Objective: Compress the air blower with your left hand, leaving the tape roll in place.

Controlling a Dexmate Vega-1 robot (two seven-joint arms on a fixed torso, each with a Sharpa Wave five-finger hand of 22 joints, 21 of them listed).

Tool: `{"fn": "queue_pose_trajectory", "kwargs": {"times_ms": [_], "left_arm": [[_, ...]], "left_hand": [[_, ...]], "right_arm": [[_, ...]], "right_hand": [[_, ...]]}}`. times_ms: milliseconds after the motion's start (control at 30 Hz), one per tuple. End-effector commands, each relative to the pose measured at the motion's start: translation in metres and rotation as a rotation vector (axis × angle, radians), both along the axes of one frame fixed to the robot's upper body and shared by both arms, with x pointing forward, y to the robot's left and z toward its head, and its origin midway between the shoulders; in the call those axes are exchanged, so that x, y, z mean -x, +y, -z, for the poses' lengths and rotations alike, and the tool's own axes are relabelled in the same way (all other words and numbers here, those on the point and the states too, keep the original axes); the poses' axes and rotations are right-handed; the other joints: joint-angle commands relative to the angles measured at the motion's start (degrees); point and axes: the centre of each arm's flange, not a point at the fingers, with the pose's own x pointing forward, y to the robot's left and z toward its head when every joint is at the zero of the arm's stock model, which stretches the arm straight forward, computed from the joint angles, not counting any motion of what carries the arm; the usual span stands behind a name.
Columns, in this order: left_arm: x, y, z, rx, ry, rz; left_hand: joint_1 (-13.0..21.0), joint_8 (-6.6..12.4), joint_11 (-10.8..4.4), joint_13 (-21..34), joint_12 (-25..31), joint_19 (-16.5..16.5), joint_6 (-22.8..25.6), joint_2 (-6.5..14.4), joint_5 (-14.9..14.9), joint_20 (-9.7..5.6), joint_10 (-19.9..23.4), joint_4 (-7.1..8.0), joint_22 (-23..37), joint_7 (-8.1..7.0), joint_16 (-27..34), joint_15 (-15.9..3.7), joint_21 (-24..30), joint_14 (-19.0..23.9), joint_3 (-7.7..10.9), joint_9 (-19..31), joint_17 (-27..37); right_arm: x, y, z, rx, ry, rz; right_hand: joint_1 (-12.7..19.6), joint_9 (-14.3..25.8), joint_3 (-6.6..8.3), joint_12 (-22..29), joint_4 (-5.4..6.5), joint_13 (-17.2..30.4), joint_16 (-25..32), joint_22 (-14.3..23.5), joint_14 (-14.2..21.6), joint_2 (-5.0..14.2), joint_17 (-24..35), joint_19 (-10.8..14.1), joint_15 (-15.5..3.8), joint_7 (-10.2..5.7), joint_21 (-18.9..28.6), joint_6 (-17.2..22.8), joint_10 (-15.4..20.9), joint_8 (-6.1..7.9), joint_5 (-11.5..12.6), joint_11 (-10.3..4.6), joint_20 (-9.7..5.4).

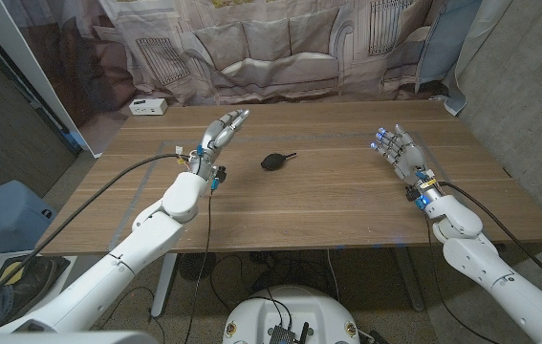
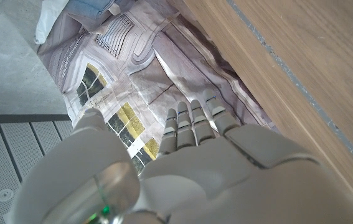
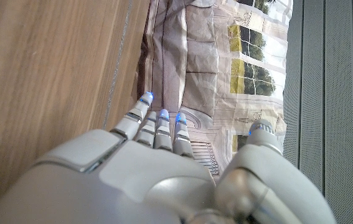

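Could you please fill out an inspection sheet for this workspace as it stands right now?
Surface: wooden table, bare wood over most of it.
Job's things: black air blower lies mid-table, untouched; tape roll: nothing seen.
Clutter: small white box at the far left corner.
Hands: left hand open, beside the blower, apart from it; right hand open, holding nothing.
Cables: black cable along the left arm.
Surroundings: printed sofa backdrop behind the table.

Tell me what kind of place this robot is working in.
Likely an improvised lab or test room, not a home: a wooden table on metal legs, a printed backdrop curtain showing a sofa hung behind it, bare concrete wall beside, and loose cables underneath.
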Motion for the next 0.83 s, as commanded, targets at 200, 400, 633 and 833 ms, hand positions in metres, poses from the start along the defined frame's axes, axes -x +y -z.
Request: {"fn": "queue_pose_trajectory", "kwargs": {"times_ms": [200,400,633,833], "left_arm": [[-0.022,-0.006,0.02,0.046,0.08,0.085],[-0.02,-0.005,0.027,0.05,0.076,0.084],[-0.018,-0.002,0.03,0.046,0.075,0.072],[-0.017,-0.002,0.033,0.047,0.074,0.084]], "left_hand": [[-1.4,-0.23,0.3,-0.2,-0.2,-0.3,-1.4,-0.3,0.1,0.06,-1.3,0.22,0.3,-0.23,0.0,0.28,-0.6,-1.3,-0.55,0.1,0.0],[-1.6,-0.09,0.26,-0.3,-0.1,-0.4,-1.3,-0.3,0.1,0.09,-1.2,0.26,0.3,-0.27,0.1,0.19,-0.8,-1.3,-0.64,0.1,0.0],[-1.9,0.13,0.21,-0.5,0.0,-0.4,-1.0,-0.4,0.1,0.17,-1.1,0.29,0.3,-0.36,0.2,0.12,-0.9,-1.3,-0.73,0.1,0.0],[-2.0,0.22,0.35,-0.6,0.1,-0.6,-1.0,-0.4,0.2,-0.03,-1.2,0.3,0.3,-0.36,0.2,0.14,-1.1,-1.3,-0.79,0.1,-0.1]], "right_arm": [[0.001,0.013,0.01,-0.015,0.016,-0.022],[0.004,0.015,0.015,-0.013,0.029,-0.014],[0.009,0.018,0.02,-0.018,0.037,-0.008],[0.015,0.019,0.024,-0.021,0.047,-0.002]], "right_hand": [[0.1,0.1,-0.3,-0.3,-0.12,0.0,-0.1,0.1,-0.2,-0.52,-0.1,0.0,0.02,0.43,0.0,-0.1,-0.6,-0.15,0.0,0.04,-0.39],[0.1,0.0,-0.34,-0.4,-0.1,0.0,-0.2,0.1,-0.4,-0.53,-0.1,-0.2,0.15,0.45,-0.1,-0.2,-0.6,-0.15,0.0,0.18,-0.26],[0.1,0.0,-0.34,-0.4,-0.09,-0.1,-0.1,0.1,-0.3,-0.47,-0.2,-0.2,0.13,0.45,-0.1,-0.4,-0.7,-0.16,0.0,0.27,-0.22],[0.2,0.0,-0.29,-0.4,-0.08,-0.1,-0.2,0.1,-0.4,-0.33,-0.2,-0.3,0.21,0.64,-0.1,-0.5,-0.7,-0.11,0.1,0.29,-0.18]]}}
